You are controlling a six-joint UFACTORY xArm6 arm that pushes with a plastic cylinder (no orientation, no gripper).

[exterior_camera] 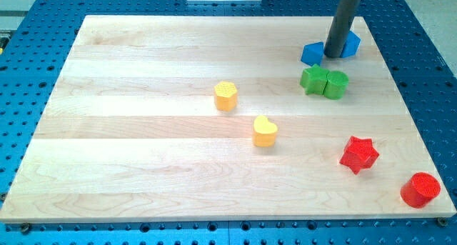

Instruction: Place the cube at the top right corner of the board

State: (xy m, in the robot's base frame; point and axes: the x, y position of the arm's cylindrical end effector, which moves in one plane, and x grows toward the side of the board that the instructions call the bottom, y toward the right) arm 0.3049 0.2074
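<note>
The blue cube (350, 43) lies near the board's (143, 166) top right corner, touching the view's right side of my tip (332, 55). A second blue block (312, 53), shape unclear, sits just to the tip's left, so the rod stands between the two. The tip is a plain rod with nothing that parts or closes. Below it are a green star-like block (313, 79) and a green cylinder (336, 84), touching each other. Farther down lie a red star (358, 153) and red cylinder (420, 189); to the lower left, a yellow block (226, 96) and yellow heart (265, 131).

One raised camera looks obliquely down over the whole wooden board (143, 166).
</note>
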